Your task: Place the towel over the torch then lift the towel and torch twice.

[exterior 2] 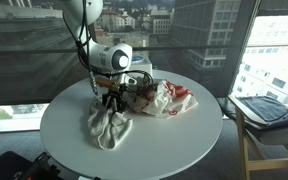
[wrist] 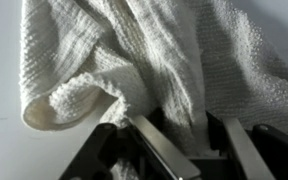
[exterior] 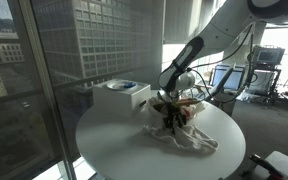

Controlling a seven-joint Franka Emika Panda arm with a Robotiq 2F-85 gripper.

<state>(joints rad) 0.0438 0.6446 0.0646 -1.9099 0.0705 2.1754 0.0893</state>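
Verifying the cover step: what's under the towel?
Towel lies bunched on the table, gripper sunk in its folds. No torch visible in any view; anything beneath is covered.

Box point(exterior: 121, 97), bag point(exterior 2: 169, 98) nr towel point(exterior 2: 109, 125); table point(exterior 2: 174, 140) edge free.

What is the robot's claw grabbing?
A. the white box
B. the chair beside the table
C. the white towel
C: in the wrist view the folds of the white towel bunch up between the fingers of the gripper, and in both exterior views the gripper is low on that towel on the round table.
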